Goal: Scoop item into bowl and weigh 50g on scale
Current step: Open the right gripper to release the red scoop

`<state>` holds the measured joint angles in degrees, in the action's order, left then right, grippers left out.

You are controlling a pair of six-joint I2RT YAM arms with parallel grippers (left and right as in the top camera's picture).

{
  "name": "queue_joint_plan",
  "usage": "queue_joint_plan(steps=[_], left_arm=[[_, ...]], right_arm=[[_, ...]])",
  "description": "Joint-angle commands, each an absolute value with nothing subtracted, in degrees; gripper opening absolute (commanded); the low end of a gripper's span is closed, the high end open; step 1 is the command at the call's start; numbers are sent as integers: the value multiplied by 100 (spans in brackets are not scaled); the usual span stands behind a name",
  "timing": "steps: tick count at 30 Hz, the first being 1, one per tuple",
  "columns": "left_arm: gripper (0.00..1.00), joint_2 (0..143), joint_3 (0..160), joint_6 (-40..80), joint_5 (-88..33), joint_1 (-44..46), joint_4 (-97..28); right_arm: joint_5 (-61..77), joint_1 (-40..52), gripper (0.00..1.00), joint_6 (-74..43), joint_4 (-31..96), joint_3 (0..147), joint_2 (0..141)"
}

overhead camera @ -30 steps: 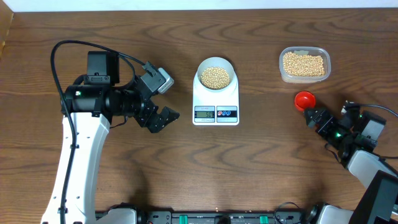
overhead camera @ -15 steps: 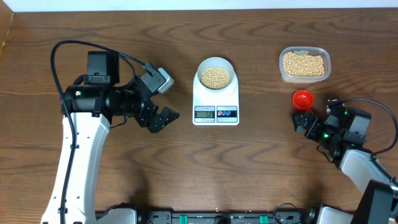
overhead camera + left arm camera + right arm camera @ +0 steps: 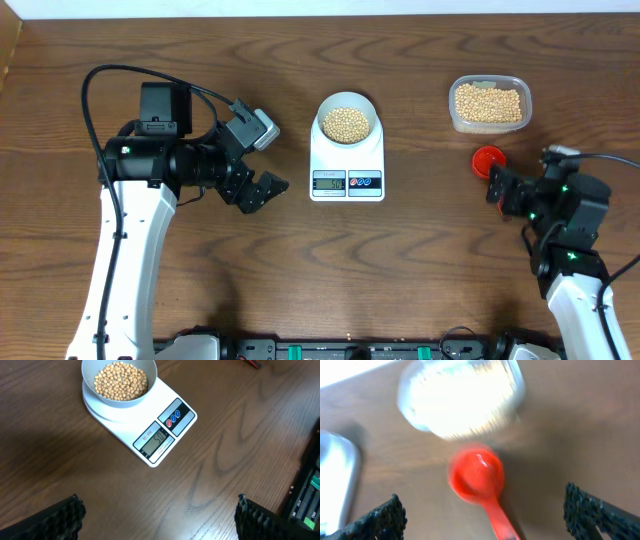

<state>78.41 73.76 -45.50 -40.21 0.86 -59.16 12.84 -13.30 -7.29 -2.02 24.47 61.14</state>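
Note:
The white bowl (image 3: 346, 108) holds a heap of tan beans (image 3: 346, 124) and stands on the white scale (image 3: 347, 160). In the left wrist view the bowl (image 3: 90, 370) sits on the scale (image 3: 167, 427), whose display reads 50. My left gripper (image 3: 255, 190) hangs open to the left of the scale, nothing between its fingers (image 3: 50, 520). A red scoop (image 3: 489, 158) lies on the table below the tub. My right gripper (image 3: 503, 188) is open at the scoop's handle end. In the blurred right wrist view the scoop (image 3: 476, 474) lies between the spread fingers (image 3: 600, 515), apart from both.
A clear plastic tub (image 3: 489, 103) of more beans stands at the back right, just beyond the scoop; it also shows in the right wrist view (image 3: 460, 397). The left arm's cable loops over the table at the far left. Black equipment lines the front edge.
The right arm has swung round, its elbow moving toward the front edge, while its open gripper has risen above the red scoop's handle. The left arm, bowl and scale have not moved.

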Motion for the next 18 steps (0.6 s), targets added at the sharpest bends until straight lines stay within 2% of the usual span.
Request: queue_joint_plan(steps=[1,8,18], left_arm=[[98,7780,7411,-4646,-4093,71,-5933],[98,7780,7411,-4646,-4093,71,-5933],[98,7780,7411,-4646,-4093,71,-5933]], right_arm=[[2047,-1275,99,-545,-1142,2456,5774],[2161,-1264,99,-576,-4628,2456,5625],[2047,-1267,99,-548,-6333,2458,5625]])
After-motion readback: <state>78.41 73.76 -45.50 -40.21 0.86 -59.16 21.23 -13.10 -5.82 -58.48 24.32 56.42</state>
